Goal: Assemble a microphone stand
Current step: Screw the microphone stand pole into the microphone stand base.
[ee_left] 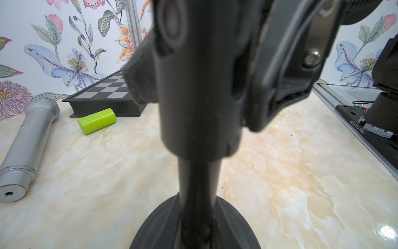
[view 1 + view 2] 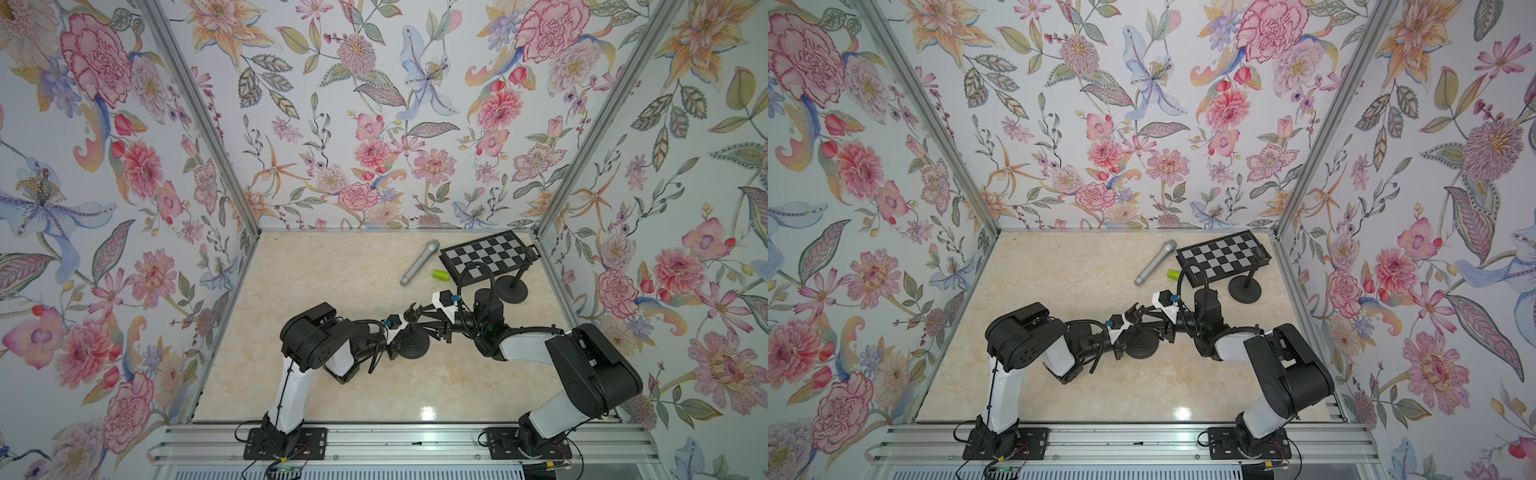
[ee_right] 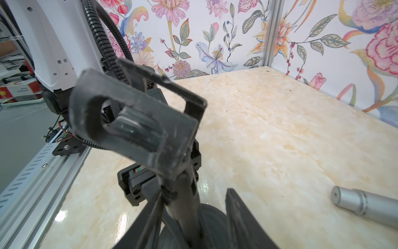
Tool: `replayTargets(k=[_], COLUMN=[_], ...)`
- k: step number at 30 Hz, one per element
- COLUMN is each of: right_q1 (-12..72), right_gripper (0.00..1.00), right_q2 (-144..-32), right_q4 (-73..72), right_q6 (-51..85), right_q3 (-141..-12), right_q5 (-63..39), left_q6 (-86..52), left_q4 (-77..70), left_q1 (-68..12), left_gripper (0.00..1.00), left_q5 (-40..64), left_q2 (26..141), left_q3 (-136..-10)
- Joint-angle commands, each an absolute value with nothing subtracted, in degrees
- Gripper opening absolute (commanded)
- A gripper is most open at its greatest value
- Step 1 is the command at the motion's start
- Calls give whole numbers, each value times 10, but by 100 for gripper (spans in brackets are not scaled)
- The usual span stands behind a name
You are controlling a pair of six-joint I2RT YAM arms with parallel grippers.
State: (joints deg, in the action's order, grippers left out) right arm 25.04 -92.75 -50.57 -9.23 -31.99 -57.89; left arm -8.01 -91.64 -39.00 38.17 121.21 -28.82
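Floral walls enclose the marble worktop (image 2: 332, 299). In a top view the left claw (image 2: 395, 337) clamps the stand (image 2: 414, 345); the microphone (image 2: 419, 262) lies well beyond it. Left wrist: the post (image 1: 198, 172) looks rigid and bottom-heavy. Right wrist: the right claw (image 3: 195, 191) stands parted astride the post, below the clip (image 3: 133, 120), probably the best hold.

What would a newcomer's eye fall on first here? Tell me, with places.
Mid-table, a black microphone stand sits between both grippers: the left gripper shut on its pole, the right gripper with its fingers open around it. Toward the back wall, a silver microphone lies beside a chessboard, a lime-green cylinder between them. Loud floral wallpaper covers the walls.
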Motion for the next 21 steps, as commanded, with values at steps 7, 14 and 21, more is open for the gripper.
replayTargets(k=[7, 14, 21], right_q1=[266, 289, 297], right_gripper=[34, 34, 9], right_q2=[-999, -1010, -994], right_q4=[-612, -628, -671], right_q6=[-28, -20, -35], right_q3=[-355, -370, -322], right_q5=[-609, -602, -455], left_q6=[-76, -73, -73], left_q4=[-1054, -1054, -1053], left_q1=[-374, -367, -362], left_gripper=[15, 17, 25], left_q5=[428, 437, 411], left_q2=[1258, 1254, 1244], left_q3=[-270, -266, -251])
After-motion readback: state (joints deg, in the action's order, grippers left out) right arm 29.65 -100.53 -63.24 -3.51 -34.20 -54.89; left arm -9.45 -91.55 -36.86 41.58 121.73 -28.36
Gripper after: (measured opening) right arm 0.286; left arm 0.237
